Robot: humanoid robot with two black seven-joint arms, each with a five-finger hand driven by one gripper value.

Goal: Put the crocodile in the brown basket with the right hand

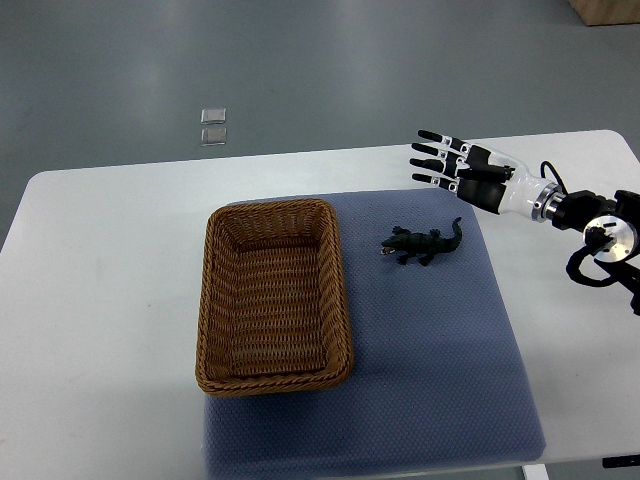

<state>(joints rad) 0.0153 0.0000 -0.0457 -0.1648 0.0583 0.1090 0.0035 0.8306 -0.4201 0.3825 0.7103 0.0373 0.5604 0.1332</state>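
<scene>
Top view gives me the whole scene, so I start with the white worktop [90,300], which fills most of the frame. A blue-grey mat [440,360] lies across its middle. On the left part of that mat sits the brown basket [222,300], a long rectangle running away from me, with nothing in it that I can see.

My right hand [445,160] comes in from the right edge and hangs over the far right corner of the mat, fingers [432,135] stretched out flat and spread, pointing left, holding nothing. The left arm does not show at all.

The crocodile [422,243] lies on the mat between the basket and my hand, just beside the basket's right wall but not touching it. From the hand it is nearer to me and slightly left. Its long axis runs roughly left to right, tail curling up toward the right, head toward the basket.

I judge the grasp is not yet begun. The hand needs to come down and toward me, and the fingers would close best across the body, not along it.
</scene>
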